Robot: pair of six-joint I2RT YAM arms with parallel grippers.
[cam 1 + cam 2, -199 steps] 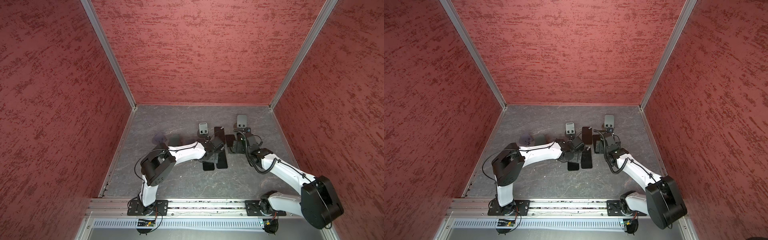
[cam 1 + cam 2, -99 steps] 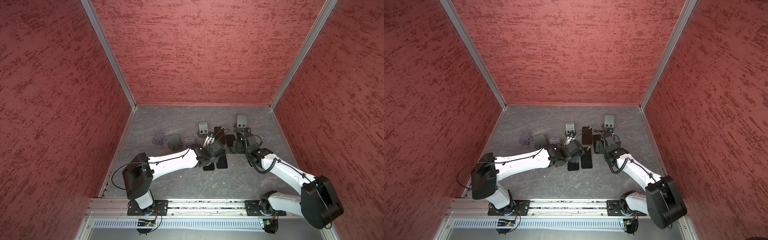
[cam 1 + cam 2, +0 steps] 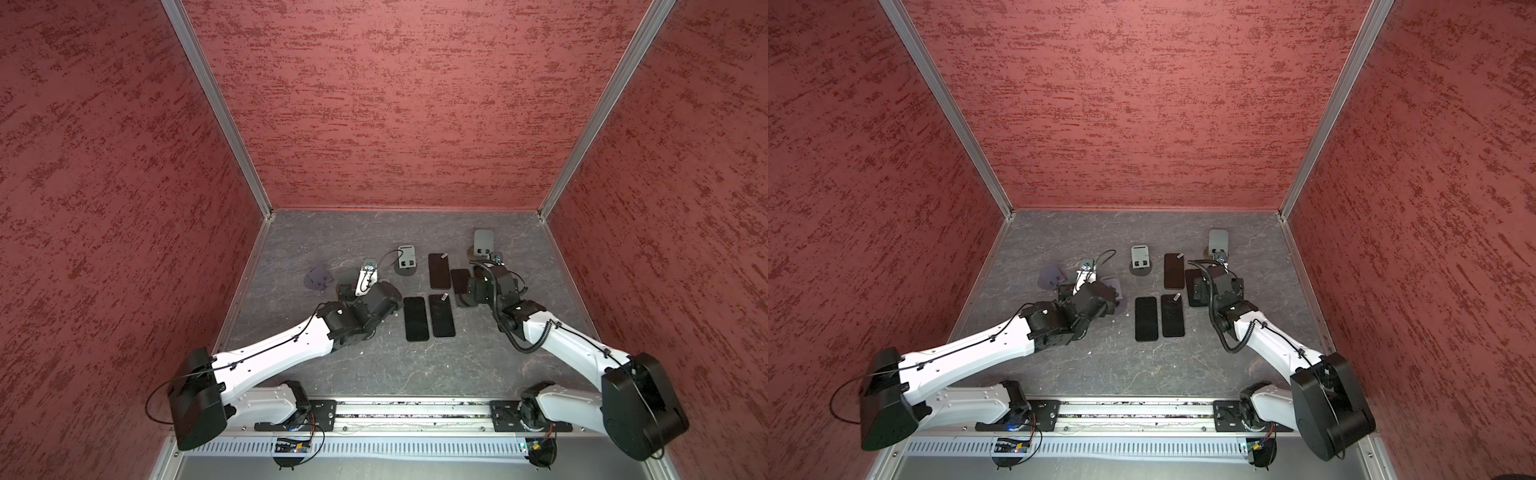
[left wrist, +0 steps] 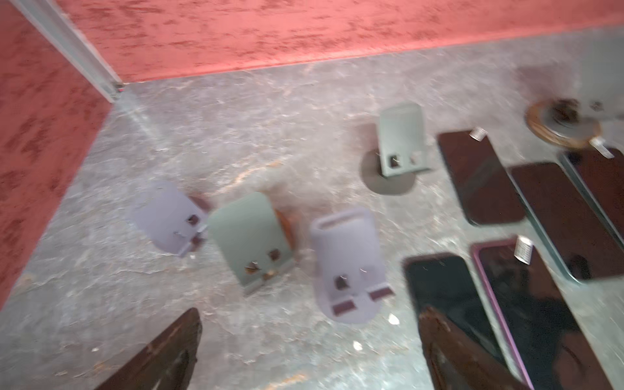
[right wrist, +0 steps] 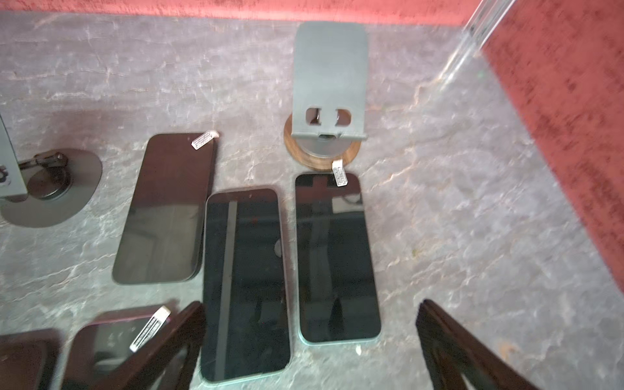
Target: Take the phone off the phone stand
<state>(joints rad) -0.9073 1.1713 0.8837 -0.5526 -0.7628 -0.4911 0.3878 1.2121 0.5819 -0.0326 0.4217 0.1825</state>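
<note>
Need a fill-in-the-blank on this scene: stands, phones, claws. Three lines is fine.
1. The wooden-base stand is ___.
2. The left claw and right claw are both ___.
3. The phone nearest that stand lies ___ on the table.

Missing words: empty; open; flat.

Phones glossy black; stand matt grey, wood-ringed base; walls rough red plaster.
</note>
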